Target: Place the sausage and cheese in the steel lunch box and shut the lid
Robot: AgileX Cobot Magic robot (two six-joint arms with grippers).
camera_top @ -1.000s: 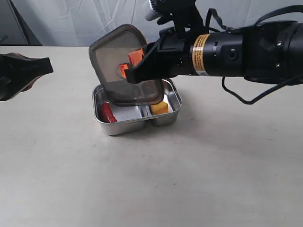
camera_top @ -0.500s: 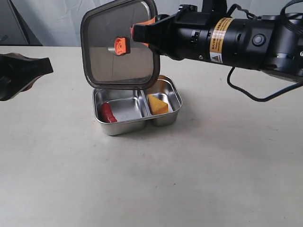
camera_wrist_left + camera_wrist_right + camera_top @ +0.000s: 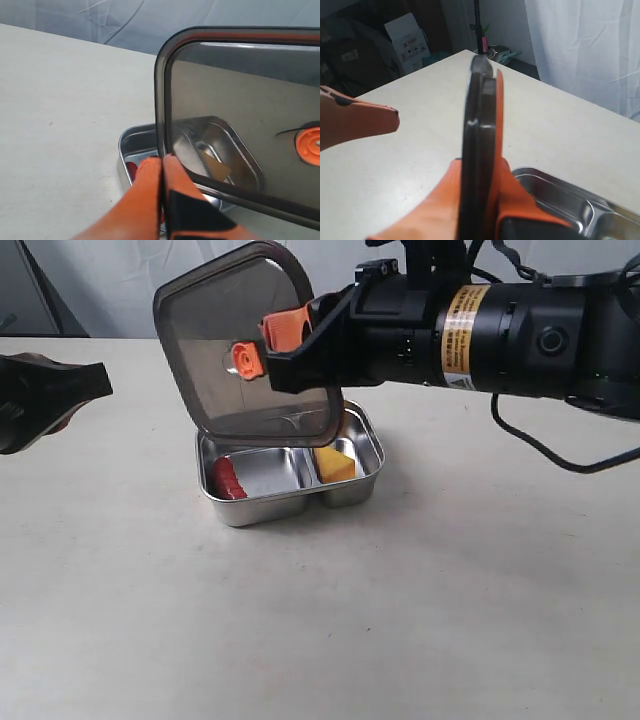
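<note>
While right tool [image 3: 288, 340] pinches lid [image 3: 210, 360] over the pale table [image 3: 400, 620], left tool [image 3: 161, 162] is pressed together; white curtain [image 3: 110, 285] behind.

Exterior view angled down, wrist views close, all three share the lid [image 3: 210, 360]

Right arm [image 3: 500, 335] was recorded stretched nearly level, reaching in from the right of the exterior view with the wrist kept raised. Right gripper [image 3: 290, 350] was found clamped on one edge of the lid [image 3: 225, 310]. Its orange fingers [image 3: 442, 200] were pressed to either face, jaws parted only by the lid's thickness. Left gripper [image 3: 98, 382] was noted at the far left, well apart, pointed inward. Its jaws were pressed flat together.
</note>
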